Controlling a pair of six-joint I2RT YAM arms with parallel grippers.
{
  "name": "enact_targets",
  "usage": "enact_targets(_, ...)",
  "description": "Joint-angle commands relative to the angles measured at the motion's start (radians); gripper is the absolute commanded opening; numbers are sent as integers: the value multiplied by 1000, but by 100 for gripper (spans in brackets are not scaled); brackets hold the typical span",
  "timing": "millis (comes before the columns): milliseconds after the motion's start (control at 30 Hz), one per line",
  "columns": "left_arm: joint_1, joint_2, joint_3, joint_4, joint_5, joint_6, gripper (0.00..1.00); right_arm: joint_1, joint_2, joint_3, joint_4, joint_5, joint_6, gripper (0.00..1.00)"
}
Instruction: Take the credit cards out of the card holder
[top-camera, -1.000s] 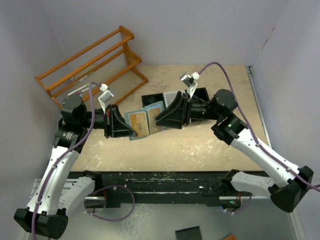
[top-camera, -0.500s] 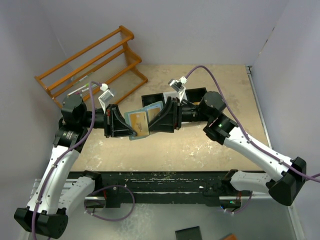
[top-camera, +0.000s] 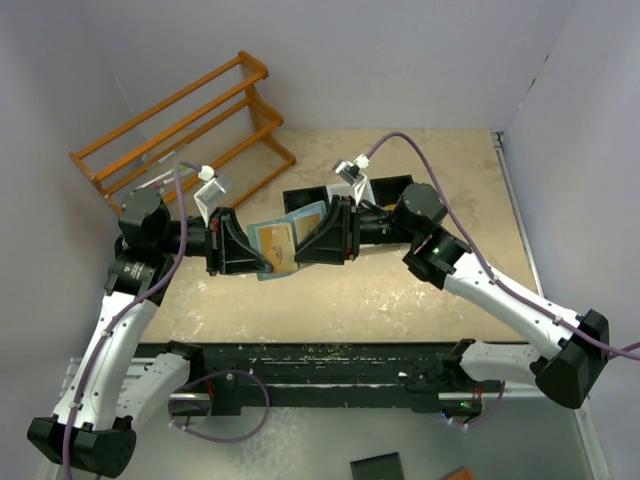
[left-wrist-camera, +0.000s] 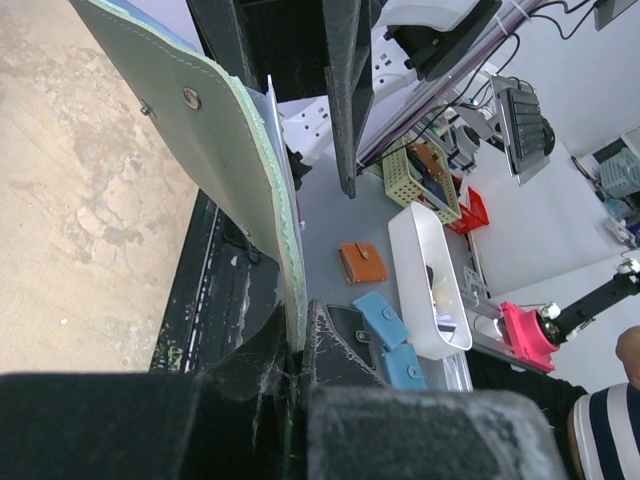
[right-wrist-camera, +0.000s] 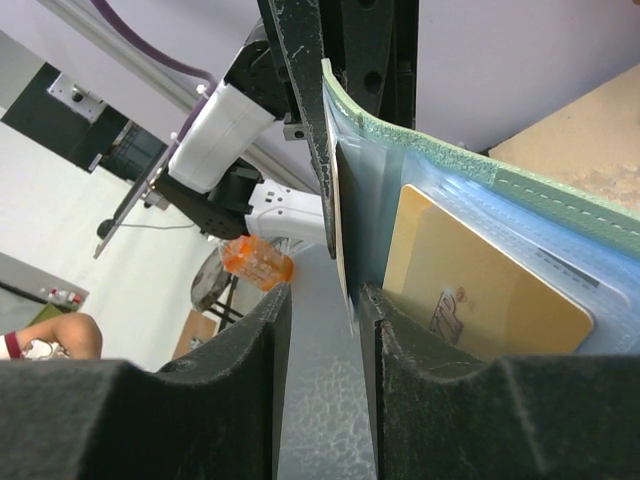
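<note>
While the left gripper (top-camera: 262, 262) clamps tight on one edge of the card holder (top-camera: 290, 235), the wallet fans out from its fingertips, lifted off the table (top-camera: 400, 290) and spread open towards the right gripper (top-camera: 300, 250). From the left wrist, the teal-green outer leaf (left-wrist-camera: 215, 150) rises straight out of the closed jaws, its snap stud (left-wrist-camera: 191, 97) well beyond the tips. The right gripper's jaws stand narrowly apart, and a thin sheet seen edge-on (right-wrist-camera: 338, 200) runs into the gap, close to one finger (right-wrist-camera: 400, 340) and clear of the other. Whether that sheet is a card or a wallet leaf I cannot tell. Just outside that finger, a tan credit card (right-wrist-camera: 470, 290) sits in a light blue slot. A black bin (top-camera: 305, 198) lies just behind the right gripper, and a wooden rack (top-camera: 180, 120) stands beyond the left one.
</note>
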Motion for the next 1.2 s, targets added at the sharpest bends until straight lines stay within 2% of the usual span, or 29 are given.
enact_targets(0, 4, -6, 45, 58, 18, 0, 0, 16, -9, 1, 81, 12, 14, 34)
enact_targets(233, 4, -4, 42, 58, 14, -2, 0, 22, 10, -24, 156, 10, 53, 19)
enact_targets(533, 4, -8, 29, 53, 15, -2, 0, 25, 35, -11, 164, 17, 49, 1)
enact_targets(800, 4, -23, 32, 67, 22, -24, 0, 22, -39, -30, 75, 6, 10, 0)
enact_targets(900, 3, -25, 28, 91, 20, -46, 0, 23, -33, -26, 81, -11, 18, 8)
enact_targets(1000, 2, -28, 28, 97, 20, -51, 0, 23, -19, -18, 114, -12, 37, 10)
enact_targets(1067, 1, -29, 28, 97, 20, -51, 0, 23, -12, -5, 127, -5, 39, 9)
enact_targets(1167, 1, -31, 29, 99, 20, -55, 0, 22, -12, -1, 112, -12, 42, 0)
